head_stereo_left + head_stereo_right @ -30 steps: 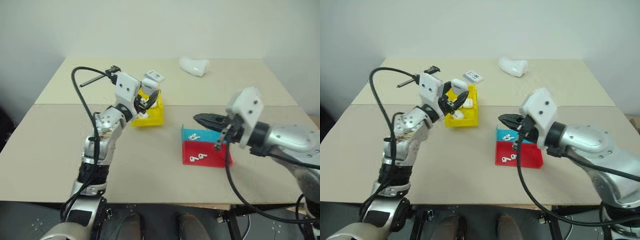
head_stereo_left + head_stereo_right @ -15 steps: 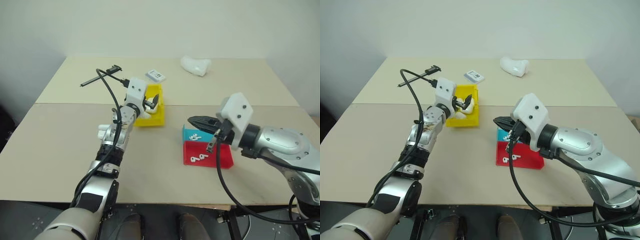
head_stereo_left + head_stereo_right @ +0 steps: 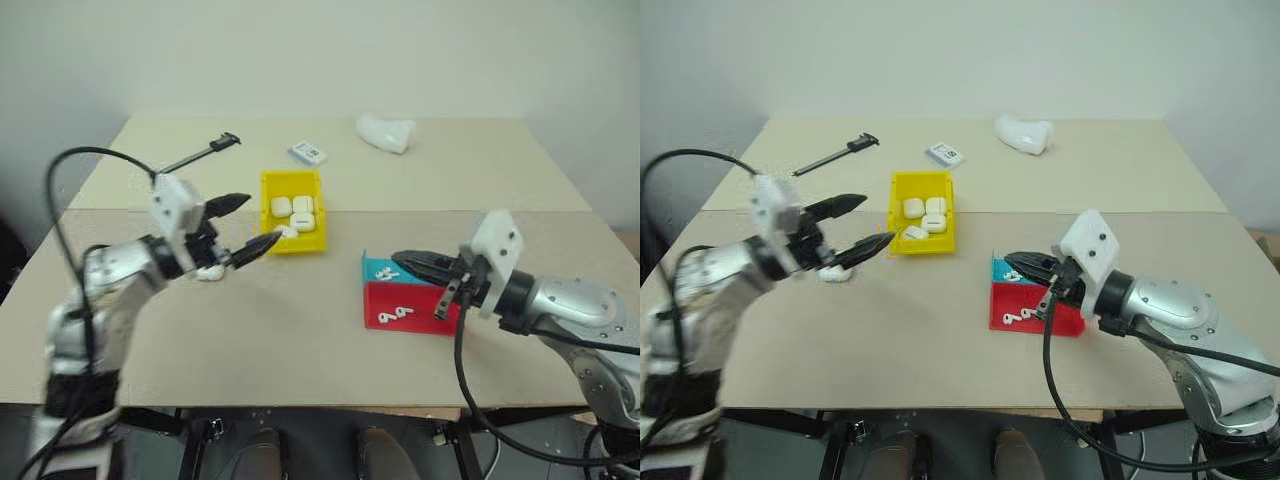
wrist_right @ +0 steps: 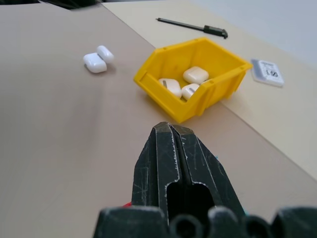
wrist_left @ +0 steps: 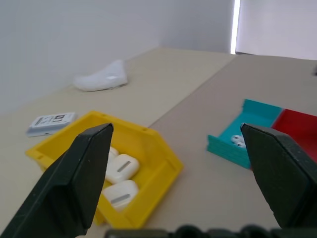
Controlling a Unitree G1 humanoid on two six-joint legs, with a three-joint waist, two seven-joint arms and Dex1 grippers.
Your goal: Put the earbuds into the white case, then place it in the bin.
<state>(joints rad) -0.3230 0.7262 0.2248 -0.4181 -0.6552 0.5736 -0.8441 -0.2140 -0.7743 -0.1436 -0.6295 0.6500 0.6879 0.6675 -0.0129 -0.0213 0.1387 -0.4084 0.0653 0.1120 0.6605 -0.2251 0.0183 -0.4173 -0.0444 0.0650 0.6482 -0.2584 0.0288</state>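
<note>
Hovering above the table left of the bin, left gripper spread wide and empty, fingers pointing toward the yellow bin. Resting inside the bin: four white cases. Lying open on the table under the left gripper, one more white case. Hanging over the teal tray, right gripper pinched fully closed, holding nothing visible. Sitting in the teal tray and the nearer red tray, loose earbuds. Lying far back: pen-like tool, labelled box, lumpy white object.
</note>
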